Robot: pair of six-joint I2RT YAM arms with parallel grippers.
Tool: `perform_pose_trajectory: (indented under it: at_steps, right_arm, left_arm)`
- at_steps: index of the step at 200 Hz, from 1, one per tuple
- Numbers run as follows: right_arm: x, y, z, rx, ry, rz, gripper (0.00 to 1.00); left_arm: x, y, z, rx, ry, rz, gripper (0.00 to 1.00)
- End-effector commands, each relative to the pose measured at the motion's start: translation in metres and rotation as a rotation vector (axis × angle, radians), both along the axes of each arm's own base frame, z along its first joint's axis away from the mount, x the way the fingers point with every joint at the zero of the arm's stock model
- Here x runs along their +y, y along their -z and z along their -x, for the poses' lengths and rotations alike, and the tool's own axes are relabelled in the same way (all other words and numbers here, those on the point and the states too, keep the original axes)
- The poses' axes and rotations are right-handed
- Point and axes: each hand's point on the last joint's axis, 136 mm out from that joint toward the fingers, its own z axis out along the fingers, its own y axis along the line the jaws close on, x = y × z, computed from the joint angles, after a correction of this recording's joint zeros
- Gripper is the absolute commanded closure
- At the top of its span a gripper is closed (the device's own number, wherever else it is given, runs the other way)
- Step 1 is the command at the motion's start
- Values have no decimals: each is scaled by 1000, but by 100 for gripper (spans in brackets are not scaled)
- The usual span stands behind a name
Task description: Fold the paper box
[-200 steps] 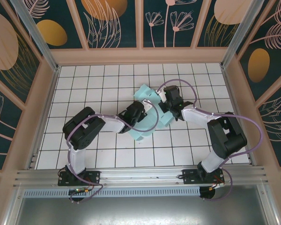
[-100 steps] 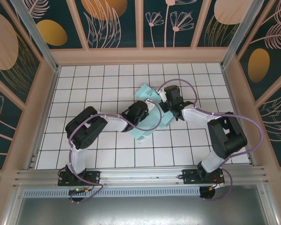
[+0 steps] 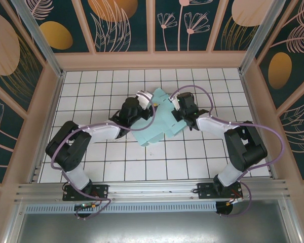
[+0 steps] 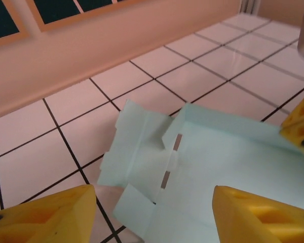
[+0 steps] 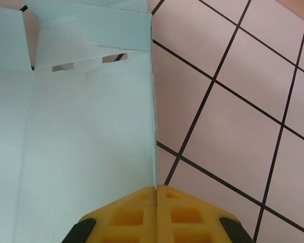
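The paper box (image 3: 157, 125) is a pale mint-blue die-cut sheet, lying partly folded on the white tiled floor. In the left wrist view the paper box (image 4: 218, 152) shows slots, creases and small flaps. My left gripper (image 4: 152, 220) hovers open just above the sheet's far-left corner, its yellow fingertips (image 4: 45, 215) wide apart and empty. From above, that left gripper (image 3: 146, 101) sits by the sheet's upper left edge. My right gripper (image 5: 156, 200) is shut on the edge of an upright panel of the paper box (image 5: 86, 142). From overhead, the right gripper (image 3: 176, 117) holds the sheet's right side.
A raised pink wall (image 3: 152, 61) rims the tiled floor (image 3: 91, 86) on three sides; in the left wrist view this wall (image 4: 106, 45) stands close behind the sheet. Purple cables (image 3: 192, 91) loop over both arms.
My left gripper has opened, let go of the box and risen almost straight up. The box has shifted slightly. The right gripper stays shut in place.
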Motion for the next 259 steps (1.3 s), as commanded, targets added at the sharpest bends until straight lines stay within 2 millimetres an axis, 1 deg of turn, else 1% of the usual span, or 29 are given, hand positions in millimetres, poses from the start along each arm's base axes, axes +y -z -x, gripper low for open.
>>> perform_pose_trajectory:
  at_steps: [1, 10, 16, 22, 24, 35, 40, 45, 48, 62, 69, 88, 91, 105, 122, 138, 147, 159, 199, 225, 259]
  right_arm:
    - [3, -19, -7, -70, 16, -14, 100]
    - [4, -20, -7, -75, 14, -14, 100]
    - [4, -20, -7, -79, 13, -12, 100]
    - [4, -20, -7, -82, 14, -9, 100]
    - [4, -20, -7, -84, 13, -9, 100]
    - [4, -21, -7, -94, 16, 0, 100]
    - [3, -21, -7, -97, 17, 5, 100]
    - [3, -21, -7, -101, 16, 8, 100]
    - [3, -22, -7, -105, 16, 9, 100]
    - [4, -22, -7, -119, 12, 19, 100]
    - [3, -22, -8, -128, 10, 24, 100]
    - [2, -23, -7, -148, 1, 32, 100]
    - [9, -23, -4, -149, -17, 30, 100]
    - [12, -23, -2, -159, -37, 34, 100]
    - [14, -23, -2, -161, -47, 32, 100]
    - [17, -23, -1, -164, -57, 34, 100]
    - [19, -23, 0, -167, -65, 39, 100]
    - [20, -23, 1, -177, -73, 47, 100]
    - [18, -22, 2, -202, -75, 68, 100]
    - [19, -25, 1, -210, -72, 67, 100]
    - [26, -23, 4, -206, -96, 70, 100]
  left_arm:
    - [-4, -23, 2, 99, 29, 256, 34]
    - [-1, -31, -2, 148, 13, 366, 24]
    - [-2, -36, -4, 184, 2, 440, 15]
    - [-3, -41, -6, 223, -12, 506, 3]
    - [-3, -43, -6, 234, -17, 525, 2]
    - [-9, -48, -9, 319, -31, 637, 1]
    - [-12, -56, -11, 351, -30, 682, 1]
    - [-17, -38, -14, 421, -47, 692, 1]
    - [-21, -43, -18, 441, -51, 718, 1]
    - [-32, -34, -25, 564, -70, 789, 1]
    - [-37, -32, -27, 608, -71, 824, 1]
    - [-49, -29, -33, 717, -76, 911, 6]
    - [-50, -28, -34, 731, -82, 921, 7]
    - [-53, -26, -39, 789, -115, 958, 15]
    - [-56, -18, -44, 858, -167, 969, 24]
    - [-61, -15, -46, 899, -181, 980, 31]
    - [-63, -14, -48, 920, -185, 984, 35]
    - [-66, -8, -48, 957, -198, 982, 38]
    - [-68, 10, -49, 1000, -226, 968, 42]
    - [-68, 21, -46, 1035, -244, 966, 47]
    - [-72, 28, -47, 1066, -246, 970, 52]
